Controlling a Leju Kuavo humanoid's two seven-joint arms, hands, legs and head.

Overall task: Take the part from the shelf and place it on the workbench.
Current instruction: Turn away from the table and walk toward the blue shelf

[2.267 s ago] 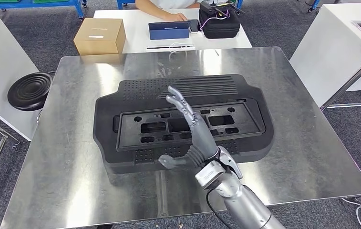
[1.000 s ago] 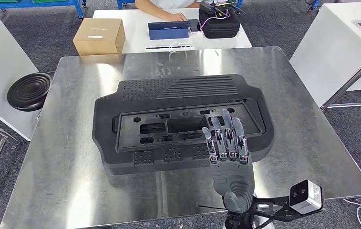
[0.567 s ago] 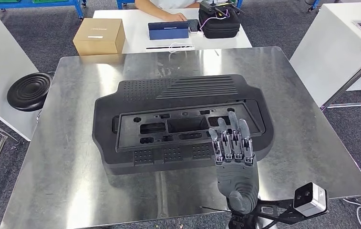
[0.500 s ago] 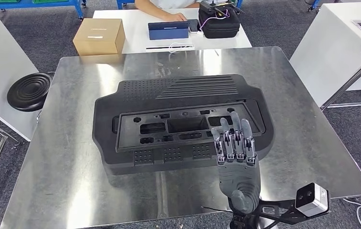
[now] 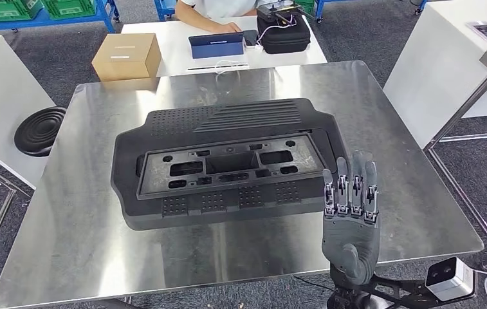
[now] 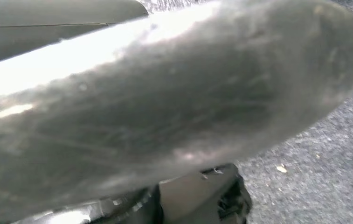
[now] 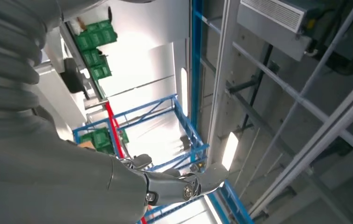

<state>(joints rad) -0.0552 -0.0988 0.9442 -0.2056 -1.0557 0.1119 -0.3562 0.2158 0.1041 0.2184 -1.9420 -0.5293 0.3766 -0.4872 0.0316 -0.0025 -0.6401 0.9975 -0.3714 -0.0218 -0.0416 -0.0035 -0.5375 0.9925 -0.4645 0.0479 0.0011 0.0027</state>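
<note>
The part [image 5: 228, 161], a large black moulded panel with a recessed slotted frame, lies flat in the middle of the steel workbench [image 5: 86, 219]. My right hand [image 5: 351, 212] is raised over the bench's near right edge, just right of the part and clear of it. Its palm faces me, its fingers are straight, slightly apart, and hold nothing. In the right wrist view the same hand [image 7: 165, 186] points its fingers [image 7: 207, 177] up toward the ceiling.
Behind the bench is a white table [image 5: 163, 32] with a cardboard box [image 5: 127, 56], a tablet [image 5: 216, 45] and a black case [image 5: 283, 32]; a person [image 5: 208, 9] sits there. A black stool [image 5: 40, 131] stands left. White tables flank both sides.
My view has shifted, so the whole scene sits a little lower and to the left. My right hand turned its palm to me and moved right and nearer, off the part.
</note>
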